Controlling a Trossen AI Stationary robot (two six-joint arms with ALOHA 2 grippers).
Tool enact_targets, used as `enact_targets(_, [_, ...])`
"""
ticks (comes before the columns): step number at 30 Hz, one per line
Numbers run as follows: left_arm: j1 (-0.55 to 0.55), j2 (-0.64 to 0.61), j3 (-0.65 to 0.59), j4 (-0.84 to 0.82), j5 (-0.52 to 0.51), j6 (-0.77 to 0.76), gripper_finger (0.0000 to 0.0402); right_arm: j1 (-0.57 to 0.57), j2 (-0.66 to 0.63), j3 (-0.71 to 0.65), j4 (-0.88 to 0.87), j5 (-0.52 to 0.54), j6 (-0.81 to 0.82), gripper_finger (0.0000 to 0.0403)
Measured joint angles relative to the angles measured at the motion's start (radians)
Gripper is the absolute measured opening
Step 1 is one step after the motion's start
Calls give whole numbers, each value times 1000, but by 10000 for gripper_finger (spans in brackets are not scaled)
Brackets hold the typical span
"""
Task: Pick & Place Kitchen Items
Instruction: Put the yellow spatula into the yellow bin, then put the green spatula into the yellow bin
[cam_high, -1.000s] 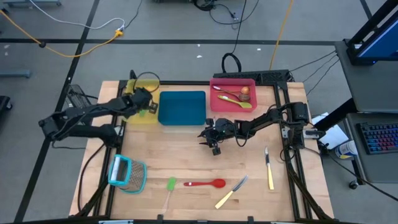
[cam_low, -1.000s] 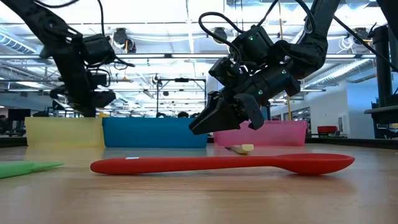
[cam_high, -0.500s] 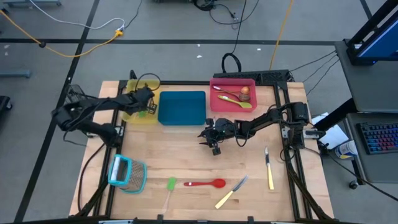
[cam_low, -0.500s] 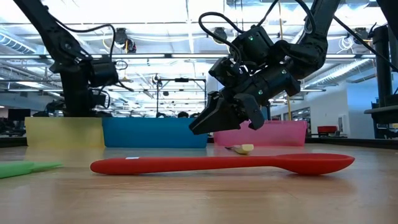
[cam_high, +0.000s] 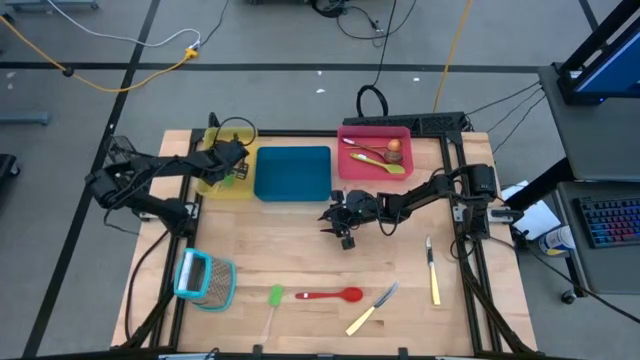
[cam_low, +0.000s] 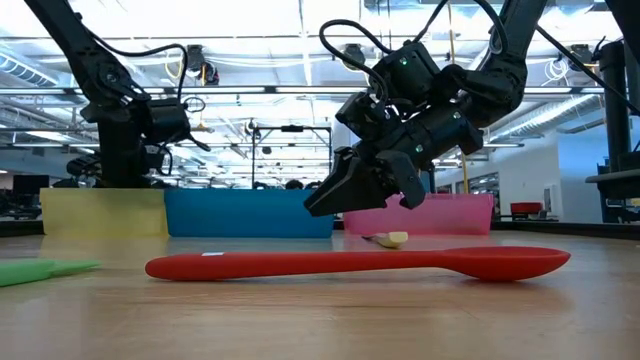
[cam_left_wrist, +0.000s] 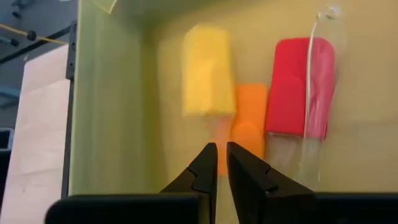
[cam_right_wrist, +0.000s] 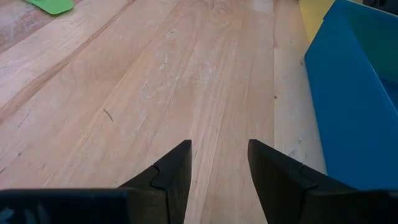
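Note:
My left gripper (cam_high: 230, 162) hangs tipped down inside the yellow tray (cam_high: 240, 193). Its fingers (cam_left_wrist: 222, 163) stand a narrow slit apart with nothing between them. Below them a yellow spatula (cam_left_wrist: 206, 71), an orange one (cam_left_wrist: 250, 118) and a red one (cam_left_wrist: 298, 84) lie flat on the tray floor. My right gripper (cam_high: 343, 236) hovers open over bare wood in front of the blue tray (cam_high: 292, 172). A red spoon (cam_high: 330, 295), a green spatula (cam_high: 274, 297) and two cream-handled knives (cam_high: 372, 308) (cam_high: 432, 272) lie flat on the table.
The red tray (cam_high: 374, 128) at the far right holds a green spoon (cam_high: 385, 166) and a wooden one (cam_high: 372, 154). A light-blue-framed grater (cam_high: 205, 278) lies at the near left. Bare wood spreads between the trays and the near utensils.
My left gripper has sunk toward the yellow tray's floor and tipped more steeply down, its arm swinging a little toward the table's far edge. Most of this happened early in the second.

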Motion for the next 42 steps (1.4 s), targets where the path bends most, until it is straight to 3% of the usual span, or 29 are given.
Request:
enact_targets(12, [-46, -19, 0, -7, -9, 21, 42, 0, 0, 0, -3, 0, 0, 153])
enact_targets(19, [-156, -169, 0, -8, 13, 7, 42, 0, 0, 0, -6, 0, 14, 153])
enact_targets(25, [-301, -347, 0, 20, 101, -25, 42, 0, 0, 0, -6, 0, 15, 153])
enact_targets(30, [-452, -416, 1, 132, 137, -42, 42, 0, 0, 0, -5, 1, 15, 153])
enact_targets(37, [-688, -389, 1, 374, 190, 39, 42, 0, 0, 0, 9, 1, 14, 153])
enact_targets(42, [-830, -304, 80, 369, 161, 35, 42, -2, 0, -1, 31, 1, 5, 153])
